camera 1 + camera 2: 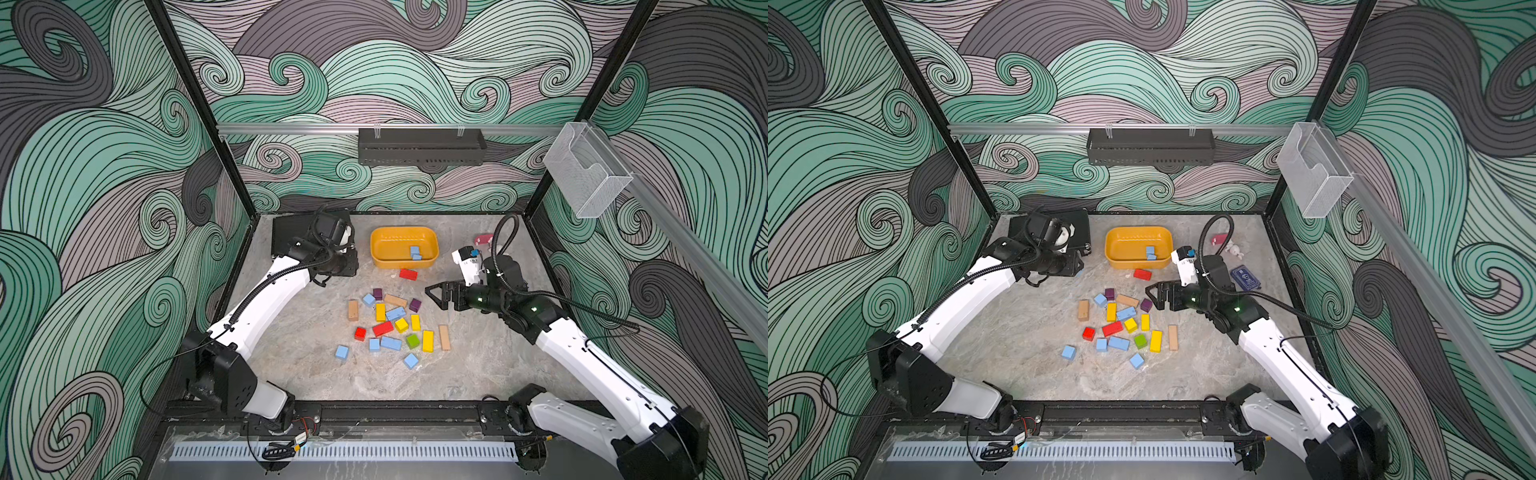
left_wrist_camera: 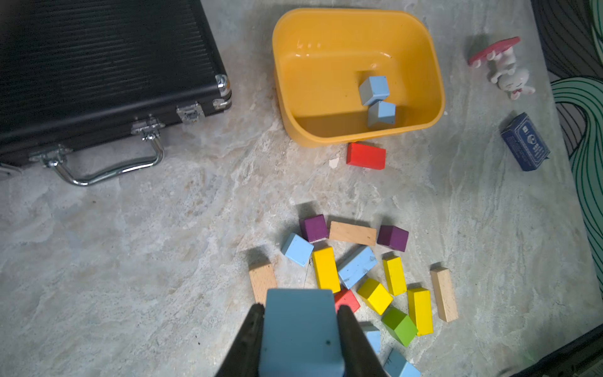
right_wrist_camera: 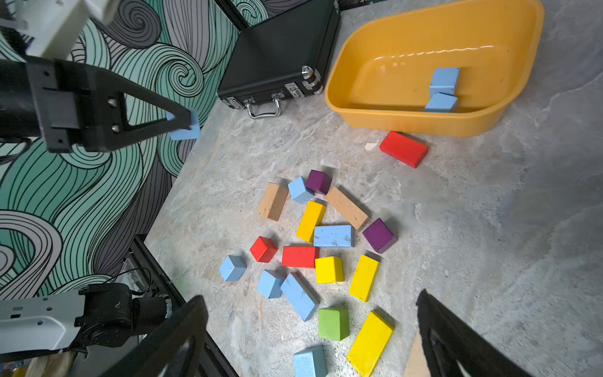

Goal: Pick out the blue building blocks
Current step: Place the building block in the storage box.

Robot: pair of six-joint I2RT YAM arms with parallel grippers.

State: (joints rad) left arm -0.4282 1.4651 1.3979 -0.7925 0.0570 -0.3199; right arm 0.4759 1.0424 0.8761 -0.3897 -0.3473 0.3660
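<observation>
Front of pile: six loose blue building blocks (image 1: 391, 343) lie on the counter (image 1: 291, 365) among other colours. The blue bar (image 1: 395, 313) touches yellow blocks (image 1: 380, 312), so a grab there may drag a neighbour.
Right end effector (image 1: 436, 294): released, jaws wide and empty, hovering near the purple cube (image 1: 414, 305) at the pile's edge (the blues sit toward the pile's middle and front).
Left end effector (image 2: 300, 310): clenched on one blue block (image 2: 300, 336), held off the counter short of the tub. Gripped near the fingertips, the block could slip.
Yellow tub (image 1: 403, 230): farthest, with two blue blocks (image 1: 415, 252) inside. A release too soon would land by the red block (image 1: 408, 274).
</observation>
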